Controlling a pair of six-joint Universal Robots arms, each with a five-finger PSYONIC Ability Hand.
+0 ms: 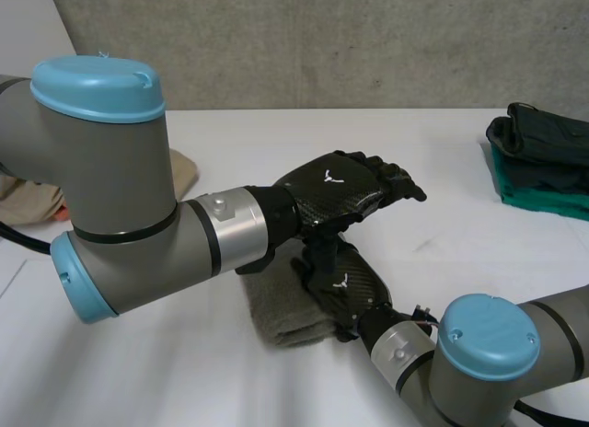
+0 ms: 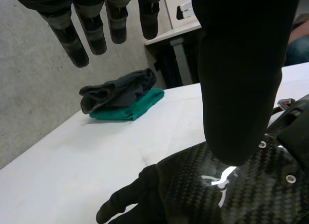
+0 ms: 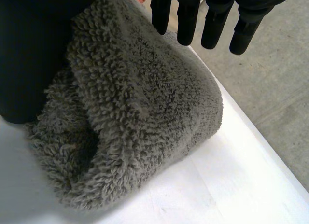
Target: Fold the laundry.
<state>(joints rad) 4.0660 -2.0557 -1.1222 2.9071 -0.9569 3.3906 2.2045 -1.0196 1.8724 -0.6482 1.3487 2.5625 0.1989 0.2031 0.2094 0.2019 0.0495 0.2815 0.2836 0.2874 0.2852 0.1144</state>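
Head view shows a grey towel [image 1: 281, 312], folded into a thick bundle, lying on the white desk [image 1: 460, 252] on the robot's near side, close to the middle. The right hand [image 1: 342, 284] lies palm down on the right part of the towel. In the right wrist view its fingers [image 3: 187, 21] are straight and reach past the rounded fold of the towel. The thumb is just beside the towel and nothing is gripped. The left hand [image 1: 340, 190] hangs above the right hand, apart from the towel. In the left wrist view its fingers [image 2: 77, 38] are straight and loose, holding nothing. A pile of dark and green clothes [image 1: 543, 155] sits at the right edge of the desk, well apart, with bare desk between. A beige cloth [image 1: 32, 204] lies at the left, partly behind the left arm [image 1: 110, 178].
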